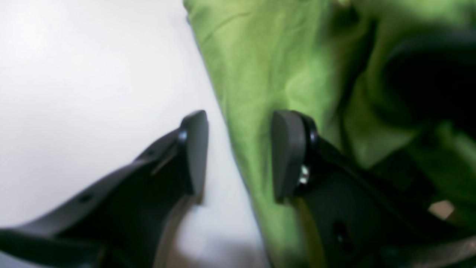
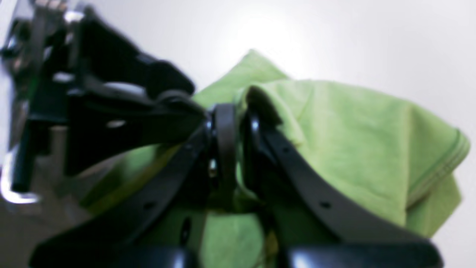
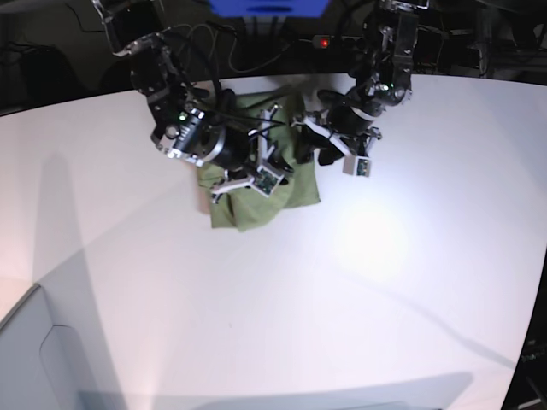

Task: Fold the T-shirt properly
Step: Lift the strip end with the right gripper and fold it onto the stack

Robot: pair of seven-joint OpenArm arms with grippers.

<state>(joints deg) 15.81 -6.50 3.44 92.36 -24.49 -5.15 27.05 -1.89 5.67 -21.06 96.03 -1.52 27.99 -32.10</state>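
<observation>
— Toward twelve o'clock on the white surface point(image 3: 410, 256) lies one T-shirt point(image 3: 256, 205), bunched. Which step?
— Mid-fold, I'd judge. At ten o'clock the right hand point(image 2: 238, 149) is clamped on a raised fold of the cloth.
— And at one o'clock?
— The left hand point(image 1: 238, 156) gapes, straddling the shirt's edge, gripping nothing, though the picture is blurry. Next it must pinch that edge. Two hands, one shirt.

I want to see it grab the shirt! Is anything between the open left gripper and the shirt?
Nothing visible. The left gripper hangs open right at the T-shirt's edge, one side over cloth and the other over the bare white table.
</observation>
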